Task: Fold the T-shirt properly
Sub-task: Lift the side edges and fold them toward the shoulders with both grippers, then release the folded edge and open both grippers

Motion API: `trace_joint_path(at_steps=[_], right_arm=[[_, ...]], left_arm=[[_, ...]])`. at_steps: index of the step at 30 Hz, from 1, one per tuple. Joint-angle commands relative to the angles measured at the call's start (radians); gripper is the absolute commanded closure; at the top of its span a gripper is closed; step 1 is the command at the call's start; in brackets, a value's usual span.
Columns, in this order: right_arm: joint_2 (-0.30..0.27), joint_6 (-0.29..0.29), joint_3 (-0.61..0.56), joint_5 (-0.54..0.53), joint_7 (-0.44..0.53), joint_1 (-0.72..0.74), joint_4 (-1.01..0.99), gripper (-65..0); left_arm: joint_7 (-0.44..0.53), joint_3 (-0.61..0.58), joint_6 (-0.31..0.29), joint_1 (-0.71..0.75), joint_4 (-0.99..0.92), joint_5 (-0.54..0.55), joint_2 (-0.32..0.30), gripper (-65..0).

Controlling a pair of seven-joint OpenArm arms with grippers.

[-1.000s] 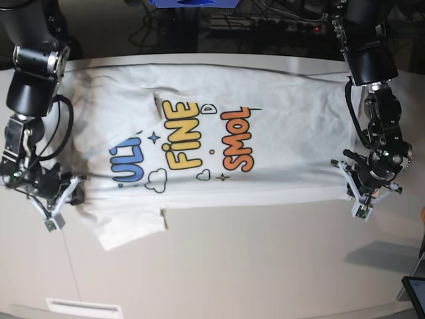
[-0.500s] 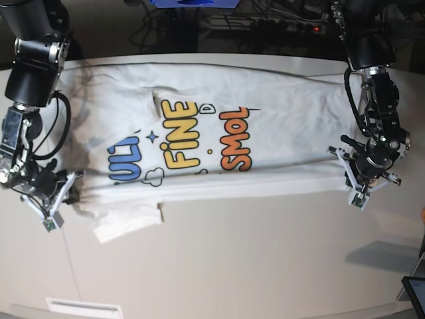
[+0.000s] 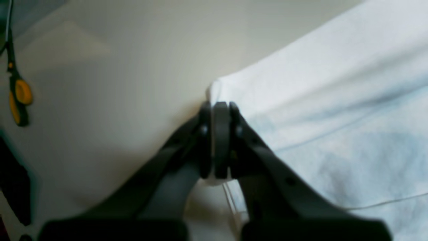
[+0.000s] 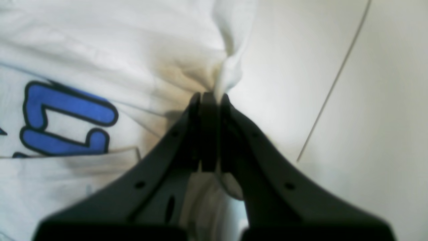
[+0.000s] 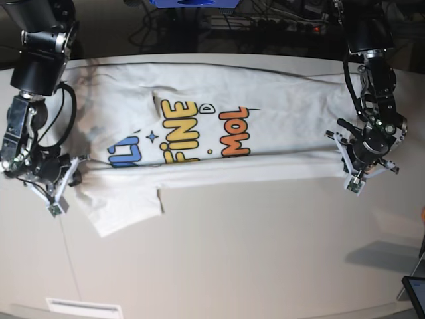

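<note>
Base view shows the T-shirt (image 5: 219,133) spread lengthwise on the pale table (image 5: 252,252), its near long edge lifted and turned over toward the print, so the lower parts of the coloured letters are covered by the doubled cloth. One short sleeve (image 5: 123,209) lies outside the fold on the near side.

The right gripper (image 5: 63,181) sits at the shirt's end on that view's left, and the left gripper (image 5: 355,165) at the opposite end. Left wrist view has the left gripper (image 3: 217,140) with its jaws pressed together on a corner of white fabric. Right wrist view has the right gripper (image 4: 207,132) likewise closed, a bunched tuft of the shirt rising from between its fingers beside the blue lettering (image 4: 67,117).

Holding both ends of one edge at once seems meant to keep that edge taut and straight, so the fold line runs evenly along the shirt's length.

Counted: one T-shirt, two grippers, both pinching cloth. Yellow-handled scissors (image 3: 18,97), one pair, lie on the table in the left wrist view, well apart from the fabric. A dark tablet-like corner (image 5: 415,292) shows at the base view's edge.
</note>
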State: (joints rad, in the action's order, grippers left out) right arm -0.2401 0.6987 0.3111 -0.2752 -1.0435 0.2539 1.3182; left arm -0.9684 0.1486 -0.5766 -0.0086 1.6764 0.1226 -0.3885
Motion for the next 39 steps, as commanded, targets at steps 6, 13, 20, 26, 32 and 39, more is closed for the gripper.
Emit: trace_joint_path(at_steps=[6, 13, 20, 26, 32, 39], right_arm=[[-0.006, -0.001, 0.015, -0.005, 0.007, -0.011, 0.050, -0.1], [0.005, -0.001, 0.015, -0.005, 0.007, -0.051, 0.053, -0.1], [0.014, -0.001, 0.015, -0.005, 0.007, -0.054, 0.053, -0.1], [0.014, -0.001, 0.012, -0.005, 0.007, -0.058, 0.053, -0.1], [0.014, -0.001, 0.010, -0.005, 0.007, -0.063, 0.053, -0.6], [0.014, -0.001, 0.010, -0.005, 0.007, -0.063, 0.053, -1.0]], left_arm=[[-0.047, -0.002, 0.007, -0.006, 0.051, -0.008, -0.017, 0.0], [-0.047, -0.005, 0.007, 0.026, 0.044, -0.008, -0.017, 0.0], [-0.047, -0.005, 0.007, 0.058, 0.035, -0.010, -0.019, 0.0], [-0.042, -0.005, 0.007, 0.089, 0.014, -0.010, -0.043, 0.0], [-0.045, -0.007, 0.007, 0.100, 0.014, -0.010, -0.057, 0.0], [-0.045, -0.007, 0.007, 0.111, 0.015, -0.010, -0.059, 0.0]])
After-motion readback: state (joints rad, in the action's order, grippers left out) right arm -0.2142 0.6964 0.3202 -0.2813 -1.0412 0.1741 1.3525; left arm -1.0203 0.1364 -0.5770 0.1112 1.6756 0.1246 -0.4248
